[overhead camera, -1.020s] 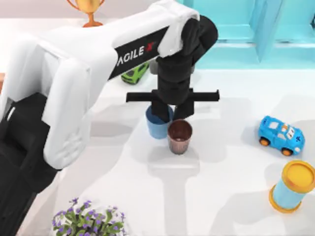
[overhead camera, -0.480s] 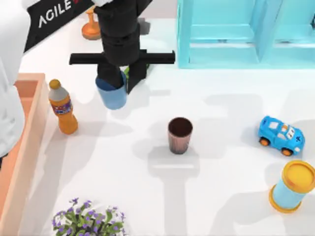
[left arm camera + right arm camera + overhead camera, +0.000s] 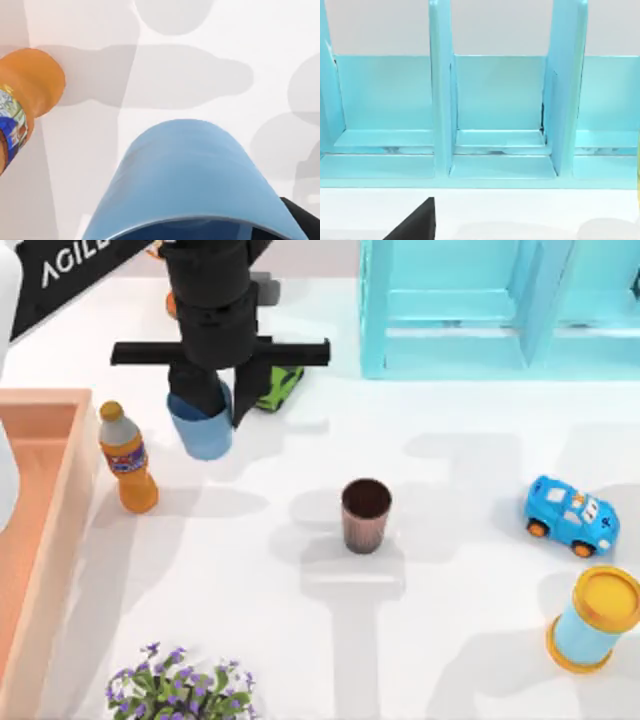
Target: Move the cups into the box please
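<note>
overhead, left tool (image 3: 212, 408), arm marked "agile", clamps the blue cup (image 3: 203, 432).

A pretend, computer-drawn playroom is showing here: a plain white table (image 3: 450, 570) is holding a blue toy car (image 3: 571, 515) and a turquoise shelf (image 3: 480, 305).

Orange bottle (image 3: 126, 458) stands between held blue cup (image 3: 203, 429) and box (image 3: 62, 502); open table around brown cup (image 3: 366, 515).
</note>
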Robot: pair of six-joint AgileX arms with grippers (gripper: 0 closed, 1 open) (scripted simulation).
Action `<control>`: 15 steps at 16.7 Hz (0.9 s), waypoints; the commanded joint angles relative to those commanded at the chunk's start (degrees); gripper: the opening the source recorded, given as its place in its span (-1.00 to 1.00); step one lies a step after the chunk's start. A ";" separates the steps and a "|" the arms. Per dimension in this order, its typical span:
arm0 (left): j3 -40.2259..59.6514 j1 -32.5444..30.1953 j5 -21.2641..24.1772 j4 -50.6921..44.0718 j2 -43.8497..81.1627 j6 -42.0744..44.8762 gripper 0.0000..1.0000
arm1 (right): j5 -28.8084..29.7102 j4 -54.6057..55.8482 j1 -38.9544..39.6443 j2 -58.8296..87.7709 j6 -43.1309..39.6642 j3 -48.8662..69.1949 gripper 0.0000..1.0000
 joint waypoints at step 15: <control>-42.85 35.85 -0.98 2.45 -41.45 34.81 -1.00 | 0.00 0.00 0.00 0.00 0.00 0.00 1.00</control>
